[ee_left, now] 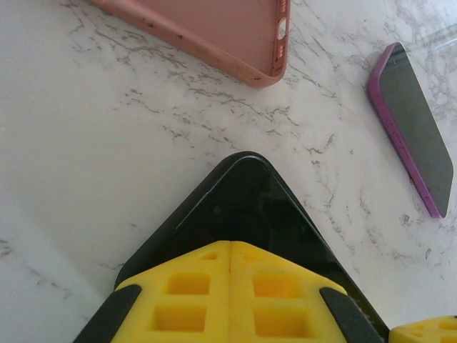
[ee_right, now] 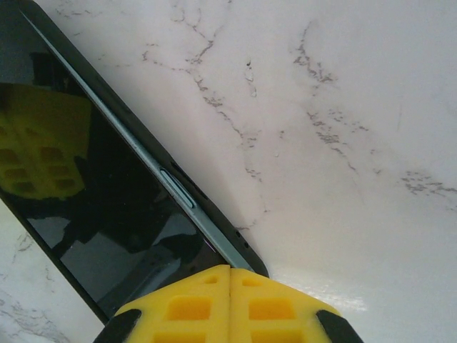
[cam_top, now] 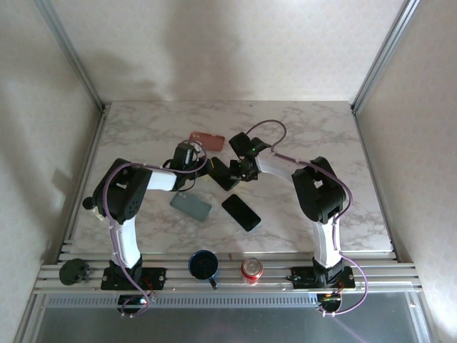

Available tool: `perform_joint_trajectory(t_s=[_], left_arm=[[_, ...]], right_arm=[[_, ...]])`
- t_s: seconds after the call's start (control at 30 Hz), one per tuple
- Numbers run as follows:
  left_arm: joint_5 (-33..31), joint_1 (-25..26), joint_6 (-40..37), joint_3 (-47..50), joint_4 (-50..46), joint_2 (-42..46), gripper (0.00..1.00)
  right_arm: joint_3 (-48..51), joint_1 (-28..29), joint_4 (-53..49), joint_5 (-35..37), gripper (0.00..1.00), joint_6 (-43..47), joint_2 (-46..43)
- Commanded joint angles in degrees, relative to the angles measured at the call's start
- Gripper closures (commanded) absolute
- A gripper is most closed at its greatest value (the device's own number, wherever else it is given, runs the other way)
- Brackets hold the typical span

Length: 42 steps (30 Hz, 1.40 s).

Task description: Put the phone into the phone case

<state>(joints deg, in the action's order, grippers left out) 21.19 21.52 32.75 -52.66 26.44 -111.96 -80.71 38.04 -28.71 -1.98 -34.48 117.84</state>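
Count: one salmon-pink soft phone case, one black glossy phone, one dark phone with a purple rim, one grey-green flat slab, one blue mug, one red can.

The white marble table lies bare along its upper edge and both sides. Mug and can stand at the lower edge.

The black phone lies flat at centre, just below the case, screen up. The left pincer and right pincer are both clenched, fingers together, over opposite ends of it.
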Motion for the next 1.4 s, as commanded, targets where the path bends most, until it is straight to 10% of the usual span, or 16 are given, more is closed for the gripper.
perform_joint_trajectory(t_s=[0.0, 1.37], left_arm=[[2.96, 0.45, 0.65, 1.69, -2.01, -3.35, 1.00], [2.72, 0.19, 1.88, 1.96, -0.96, -3.34, 1.00]], right_arm=[[7.07, 4.42, -9.14, -3.82, 1.00, 0.29, 17.27], [7.86, 7.71, -5.55, -10.67, 1.00, -0.20, 31.17]])
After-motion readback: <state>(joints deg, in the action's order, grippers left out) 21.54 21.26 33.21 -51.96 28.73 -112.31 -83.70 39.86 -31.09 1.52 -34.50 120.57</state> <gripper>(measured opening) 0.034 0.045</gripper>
